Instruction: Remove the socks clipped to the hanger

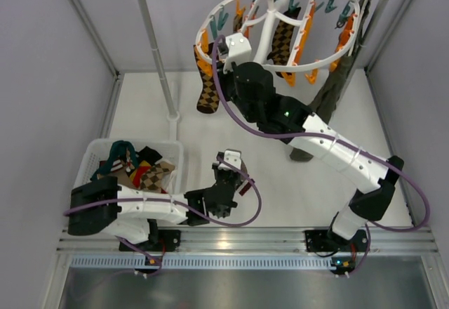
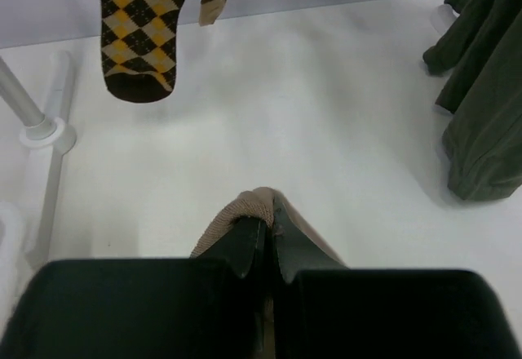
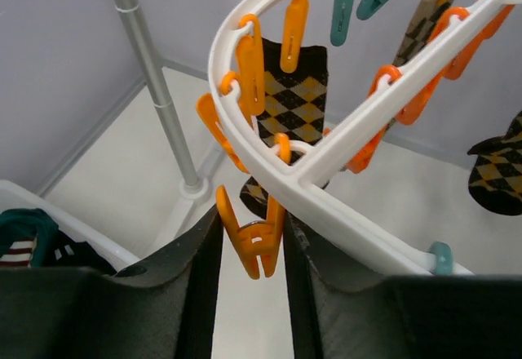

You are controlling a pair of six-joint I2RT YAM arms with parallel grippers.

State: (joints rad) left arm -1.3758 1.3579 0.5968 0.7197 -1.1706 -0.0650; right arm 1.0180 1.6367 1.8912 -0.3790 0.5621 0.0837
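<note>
A tan sock (image 2: 222,222) is pinched by the shut left fingers (image 2: 249,245). An apparently empty orange clip (image 3: 249,249) is straddled by the parted right fingers (image 3: 194,294); the argyle sock (image 3: 295,98) on the hanger (image 3: 342,151) could be missed.

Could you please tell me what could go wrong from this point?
1. The right fingers flank an orange clip that seems empty; the argyle sock hangs behind it, so squeezing may free nothing.
2. Pushing there could swing the hanger.
3. The left fingers pinch a tan sock over the table, not the basket; releasing now would probably miss it.
</note>
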